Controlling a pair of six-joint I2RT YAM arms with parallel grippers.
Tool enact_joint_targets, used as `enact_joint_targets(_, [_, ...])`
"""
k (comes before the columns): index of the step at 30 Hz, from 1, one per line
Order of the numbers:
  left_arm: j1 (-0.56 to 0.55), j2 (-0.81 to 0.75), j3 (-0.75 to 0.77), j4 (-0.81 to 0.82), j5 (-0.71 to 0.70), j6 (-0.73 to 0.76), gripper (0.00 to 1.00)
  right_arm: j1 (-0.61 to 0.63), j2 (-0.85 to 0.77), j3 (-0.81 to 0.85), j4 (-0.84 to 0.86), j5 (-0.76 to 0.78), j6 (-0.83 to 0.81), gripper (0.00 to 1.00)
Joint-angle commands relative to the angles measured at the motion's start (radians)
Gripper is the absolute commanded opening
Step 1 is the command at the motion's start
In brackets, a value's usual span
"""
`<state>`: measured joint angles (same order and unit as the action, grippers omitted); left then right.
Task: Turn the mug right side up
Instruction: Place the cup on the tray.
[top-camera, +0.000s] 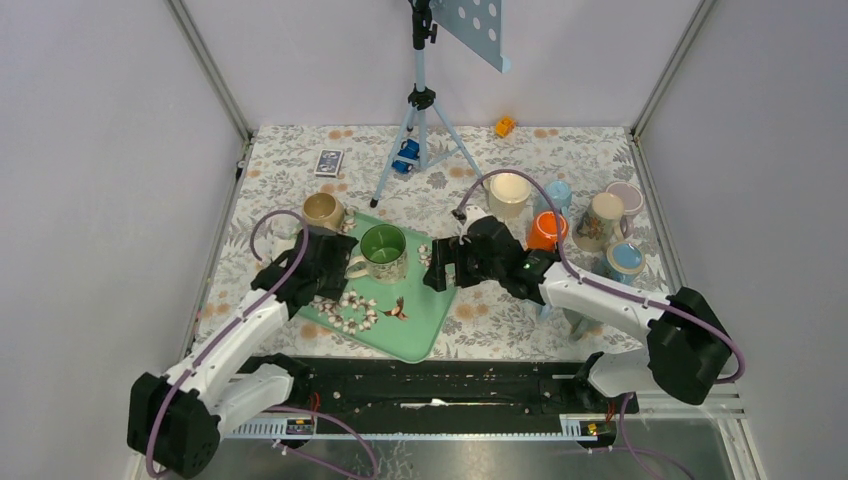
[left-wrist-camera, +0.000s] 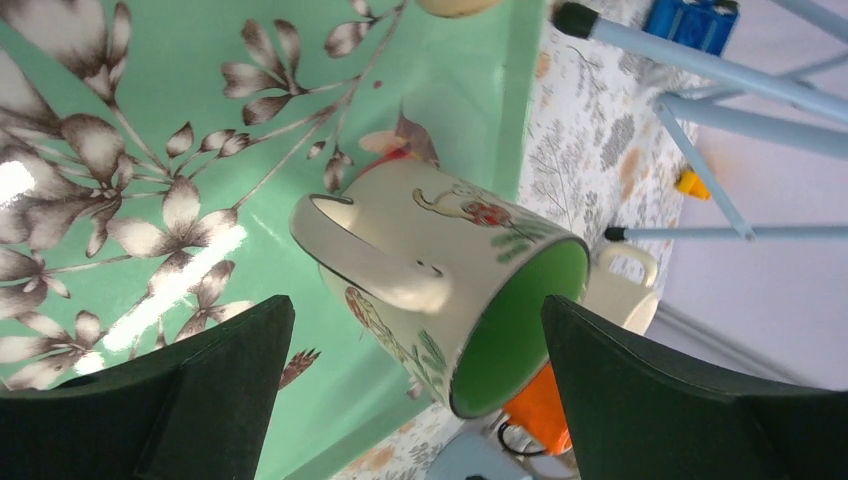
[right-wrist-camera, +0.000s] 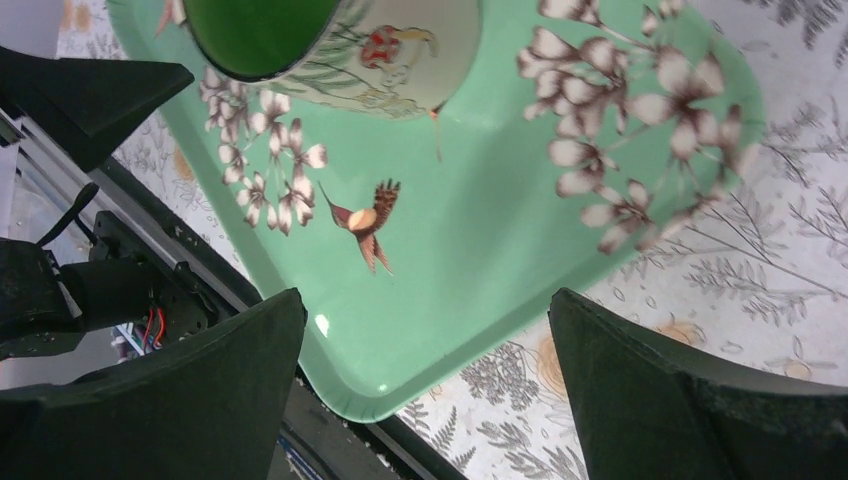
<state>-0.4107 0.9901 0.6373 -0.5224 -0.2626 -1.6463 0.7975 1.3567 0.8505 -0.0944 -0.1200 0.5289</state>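
A cream mug (top-camera: 383, 252) with a bird pattern and green inside stands mouth up on the green flowered tray (top-camera: 425, 320). My left gripper (top-camera: 335, 265) is open just to its left, on the handle side. In the left wrist view the mug (left-wrist-camera: 450, 280) and its handle (left-wrist-camera: 370, 265) lie just ahead of the open left gripper (left-wrist-camera: 417, 300), and neither finger touches them. My right gripper (top-camera: 440, 265) hangs open over the tray's right edge, apart from the mug. In the right wrist view the right gripper (right-wrist-camera: 425, 295) is empty, with the mug (right-wrist-camera: 340, 40) at the top and the tray (right-wrist-camera: 480, 230) below.
A beige mug (top-camera: 323, 211) sits by the tray's far left corner. Several cups stand at the right: a cream mug (top-camera: 508, 193), an orange cup (top-camera: 546, 231), a floral mug (top-camera: 601, 220). A blue tripod (top-camera: 420, 100) stands at the back, beside a card box (top-camera: 329, 161).
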Motion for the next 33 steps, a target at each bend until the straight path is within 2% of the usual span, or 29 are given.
enact_joint_targets(1, [-0.002,-0.079,0.084,-0.069,-0.005,0.226,0.99,0.075,0.001,-0.022,0.192,0.097,-0.078,1.00])
enact_joint_targets(9, [-0.002,-0.140,0.292,-0.158,0.084,0.558,0.99,0.135,0.128,-0.064,0.428,0.235,-0.081,1.00])
enact_joint_targets(14, [-0.002,-0.144,0.425,-0.184,0.160,0.675,0.99,0.151,0.269,-0.047,0.585,0.217,-0.057,1.00])
enact_joint_targets(17, [-0.002,-0.133,0.484,-0.188,0.212,0.722,0.99,0.175,0.345,-0.010,0.622,0.240,-0.054,0.96])
enact_joint_targets(19, [-0.002,-0.123,0.511,-0.189,0.240,0.743,0.99,0.193,0.386,0.004,0.646,0.253,-0.035,0.87])
enact_joint_targets(22, [-0.002,-0.110,0.547,-0.189,0.258,0.768,0.99,0.198,0.432,0.011,0.694,0.259,0.005,0.56])
enact_joint_targets(24, [-0.002,-0.103,0.570,-0.189,0.279,0.787,0.99,0.198,0.460,0.030,0.704,0.263,0.014,0.30])
enact_joint_targets(26, [-0.002,-0.096,0.590,-0.192,0.286,0.803,0.99,0.198,0.490,0.065,0.693,0.268,0.016,0.15])
enact_joint_targets(28, [-0.001,-0.092,0.606,-0.196,0.284,0.817,0.99,0.198,0.517,0.100,0.685,0.268,0.017,0.10])
enact_joint_targets(33, [-0.002,-0.087,0.621,-0.199,0.277,0.833,0.99,0.196,0.573,0.180,0.656,0.253,0.026,0.14])
